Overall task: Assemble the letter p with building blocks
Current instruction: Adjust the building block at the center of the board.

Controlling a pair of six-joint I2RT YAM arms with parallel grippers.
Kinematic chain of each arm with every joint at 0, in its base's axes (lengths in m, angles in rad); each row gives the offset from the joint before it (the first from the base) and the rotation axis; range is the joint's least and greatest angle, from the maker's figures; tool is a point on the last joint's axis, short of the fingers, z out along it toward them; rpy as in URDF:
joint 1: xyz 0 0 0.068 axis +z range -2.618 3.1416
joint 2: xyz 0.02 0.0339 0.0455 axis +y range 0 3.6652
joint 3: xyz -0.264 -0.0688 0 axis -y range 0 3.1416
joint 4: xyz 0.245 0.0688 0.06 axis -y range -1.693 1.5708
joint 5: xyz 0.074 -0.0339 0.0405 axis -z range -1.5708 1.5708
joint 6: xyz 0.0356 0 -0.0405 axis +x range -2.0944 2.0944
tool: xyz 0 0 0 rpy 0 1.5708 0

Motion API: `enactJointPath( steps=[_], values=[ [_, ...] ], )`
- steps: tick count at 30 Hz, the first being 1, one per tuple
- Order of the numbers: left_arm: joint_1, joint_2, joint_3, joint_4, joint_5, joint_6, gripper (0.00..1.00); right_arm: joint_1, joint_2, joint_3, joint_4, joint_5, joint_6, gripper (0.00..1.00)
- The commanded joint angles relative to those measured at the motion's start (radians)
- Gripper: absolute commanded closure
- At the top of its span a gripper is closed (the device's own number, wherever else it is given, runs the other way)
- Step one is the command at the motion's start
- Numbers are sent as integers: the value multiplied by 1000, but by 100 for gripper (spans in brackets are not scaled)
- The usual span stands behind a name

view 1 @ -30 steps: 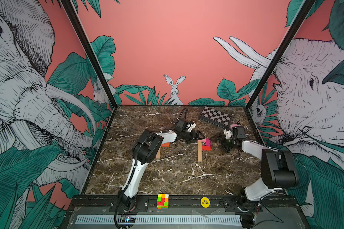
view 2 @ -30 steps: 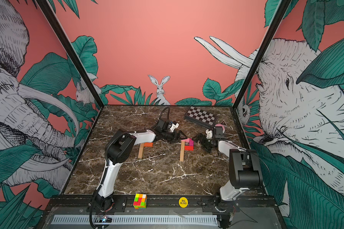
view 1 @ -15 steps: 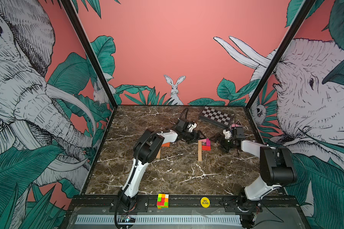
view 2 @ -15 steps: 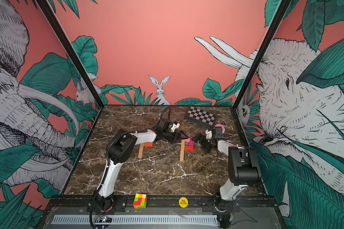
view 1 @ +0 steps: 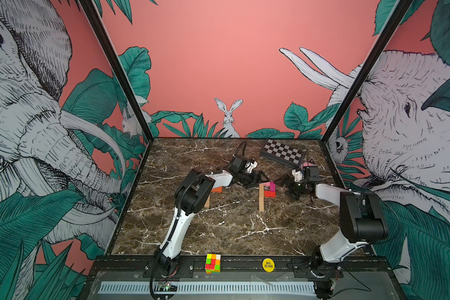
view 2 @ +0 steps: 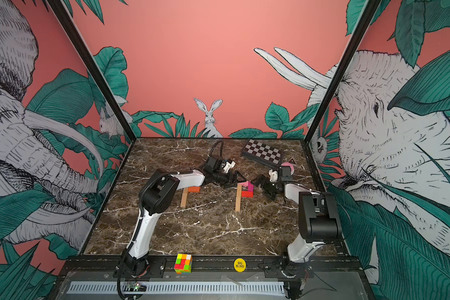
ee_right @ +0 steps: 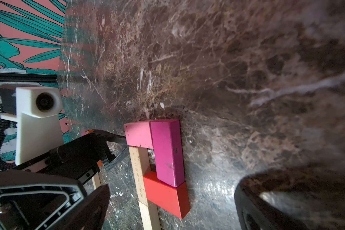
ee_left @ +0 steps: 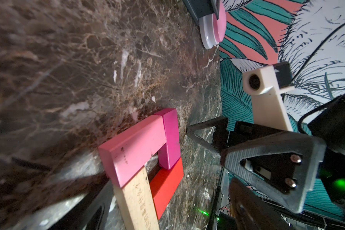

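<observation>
Farthest left, a spare tan plank [view 1: 207, 201] and an orange block [view 1: 216, 189] lie under my left arm. The left gripper [view 1: 258, 180], jaws spread and empty, sits just beside the pink block [view 1: 265, 184], and one tip seems to touch its end. The tan stem [view 1: 261, 200] runs lengthwise toward the front rail, with the magenta block [view 1: 272, 186] and red block [view 1: 269, 193] closing the loop. The right gripper [view 1: 287, 187], also spread and empty, stands slightly farther off, so I judge the left is nearer.
</observation>
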Motion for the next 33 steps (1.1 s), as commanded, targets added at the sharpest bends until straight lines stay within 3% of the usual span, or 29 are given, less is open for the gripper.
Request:
enactJointPath(
  steps=[1,18,33],
  values=[
    [-6,-13,-13,6,-10,-14,7,-6,30,13,18,-9,-11,2],
    [15,-69,-108,68,-22,-52,7,13,146,98,119,-67,74,4],
    [15,-48,-87,58,-16,-47,7,52,197,137,170,-79,121,4]
  ],
)
